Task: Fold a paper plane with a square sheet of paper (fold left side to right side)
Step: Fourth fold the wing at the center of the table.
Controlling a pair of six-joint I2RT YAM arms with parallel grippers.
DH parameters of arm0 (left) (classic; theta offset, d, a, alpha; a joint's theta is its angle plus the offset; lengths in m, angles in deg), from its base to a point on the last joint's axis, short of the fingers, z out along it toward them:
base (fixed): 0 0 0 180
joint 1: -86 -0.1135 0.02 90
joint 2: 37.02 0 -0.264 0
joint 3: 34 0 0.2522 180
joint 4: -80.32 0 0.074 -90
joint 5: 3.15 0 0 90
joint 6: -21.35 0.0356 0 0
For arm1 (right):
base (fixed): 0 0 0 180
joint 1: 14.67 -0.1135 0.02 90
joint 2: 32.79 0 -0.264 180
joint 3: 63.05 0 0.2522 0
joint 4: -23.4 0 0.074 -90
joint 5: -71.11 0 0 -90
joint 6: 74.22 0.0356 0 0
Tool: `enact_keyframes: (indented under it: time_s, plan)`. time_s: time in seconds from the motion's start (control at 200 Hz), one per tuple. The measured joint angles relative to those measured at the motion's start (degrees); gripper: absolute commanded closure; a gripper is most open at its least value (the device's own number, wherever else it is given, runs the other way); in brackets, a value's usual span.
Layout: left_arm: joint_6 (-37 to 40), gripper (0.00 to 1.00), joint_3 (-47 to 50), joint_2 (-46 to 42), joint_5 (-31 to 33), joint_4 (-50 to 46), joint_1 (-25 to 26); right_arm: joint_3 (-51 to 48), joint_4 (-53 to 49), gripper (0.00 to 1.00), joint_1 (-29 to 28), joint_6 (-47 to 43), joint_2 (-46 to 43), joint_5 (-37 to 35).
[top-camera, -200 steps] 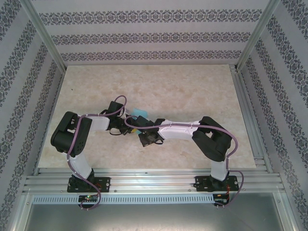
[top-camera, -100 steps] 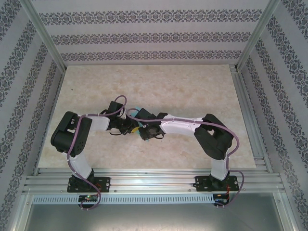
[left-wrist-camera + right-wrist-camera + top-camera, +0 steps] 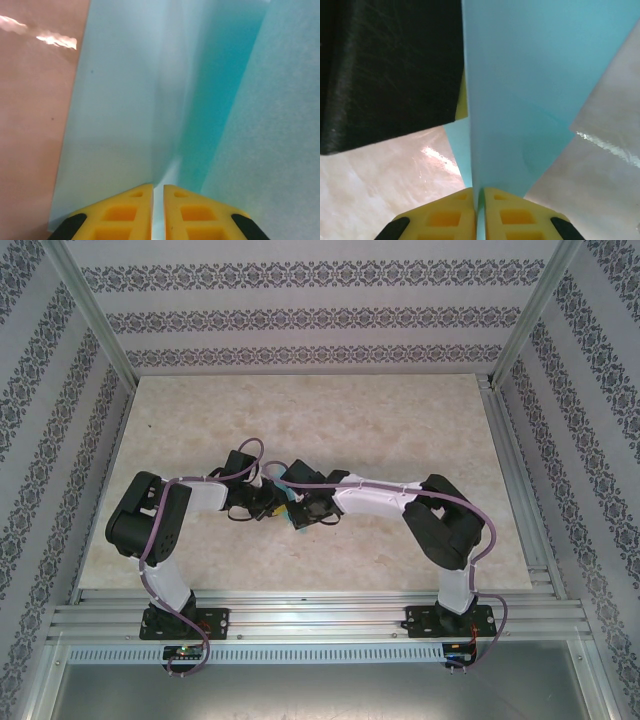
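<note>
Fold in progress, mid-task. Both arms meet over the middle of the table (image 3: 400, 420), with the light-blue paper (image 3: 286, 504) between their wrists and mostly hidden by them in the top view. The left gripper (image 3: 158, 187) is pinched narrow on an edge of the paper (image 3: 125, 100), which runs away from it in overlapping layers with a shaded valley between them. The right gripper (image 3: 480, 190) is pinched tight on another edge, where the paper (image 3: 520, 75) stands on edge above the table. Judged from the layers, some folds are already made. The paper is held up and partly open, so the left-to-right fold is probably not yet closed; laying it flat and pressing the crease remain
</note>
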Motion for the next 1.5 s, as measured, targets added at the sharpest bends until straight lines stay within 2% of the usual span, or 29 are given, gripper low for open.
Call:
enact_keyframes:
  time_s: [0.265, 0.48, 0.54, 0.634, 0.799, 0.959, 1.174, 1.339, 1.504]
  plan:
    - [0.46, 0.86, 0.00, 0.00, 0.00, -0.04, 0.00, -3.39, 4.50, 0.80, 3.54, 0.26, 0.00, 5.90]
    - [0.70, 0.86, 0.00, 0.00, 0.00, -0.04, 0.00, -3.19, 5.20, 0.75, 5.35, -0.52, 0.00, 7.63]
    - [0.87, 0.86, 0.00, 0.00, 0.00, -0.07, 0.00, -2.78, 5.03, 0.78, 5.70, -0.72, 0.00, 7.82]
    - [0.96, 0.86, 0.00, 0.00, 0.00, -0.07, 0.00, -1.92, 4.92, 0.92, 5.99, -1.42, 0.00, 8.59]
    - [1.70, 0.84, 0.00, -0.04, 0.02, -0.26, 0.00, -1.66, 5.68, 0.97, 6.05, -1.68, 0.02, 10.88]
    - [3.06, 0.74, 0.04, -1.46, 0.63, -2.49, -0.68, -2.49, 7.58, 0.96, 6.05, -1.49, 0.04, 12.94]
    - [7.21, 0.60, 0.39, -7.98, 2.12, -10.88, -5.97, -3.78, 8.96, 0.95, 6.05, -1.44, 0.33, 14.10]
    - [8.04, 0.60, 0.39, -11.30, 1.22, -12.66, -7.37, -3.93, 9.66, 0.94, 6.05, -0.96, 0.61, 14.51]
    - [6.82, 0.62, 1.62, -10.91, -2.14, -9.33, -7.28, -5.16, 11.02, 0.93, 6.10, -0.13, 0.61, 14.84]
